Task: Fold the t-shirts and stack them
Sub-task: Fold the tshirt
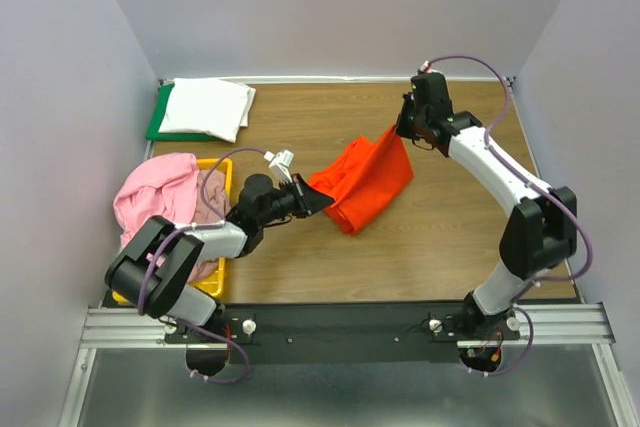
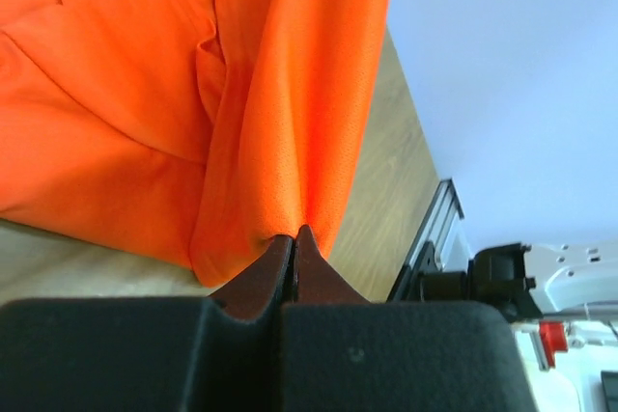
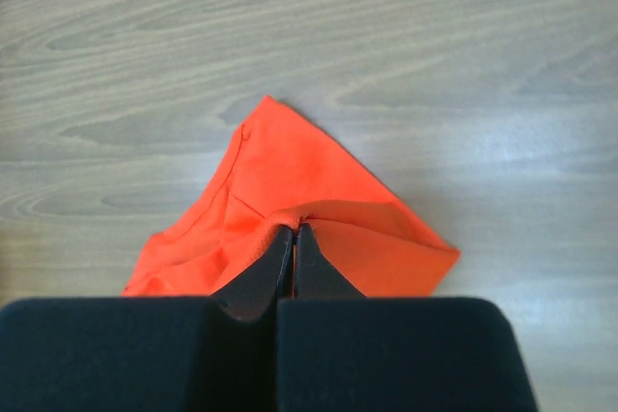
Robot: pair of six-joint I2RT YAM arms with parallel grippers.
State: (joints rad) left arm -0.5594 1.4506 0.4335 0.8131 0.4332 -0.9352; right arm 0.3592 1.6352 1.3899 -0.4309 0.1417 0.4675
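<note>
Wooden table [image 1: 430, 247] with green board [image 1: 156, 125] far left, yellow bin [image 1: 212, 162] near left, orange t-shirt [image 1: 365, 187] mid-table.

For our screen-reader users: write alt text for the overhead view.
Two robot arms hold an orange t-shirt between them over a wooden table, jaws shut on its edges. A white shirt lies folded on a green board; pink shirts fill a yellow bin.

A wood-grain tabletop [image 1: 430, 247], enclosed by pale lavender walls [image 1: 330, 7], carries a yellow plastic bin [image 1: 214, 161] at its left edge and a flat green board [image 1: 157, 119] in its far left corner, with a silver metal rail [image 1: 580, 325] along the near edge.
</note>
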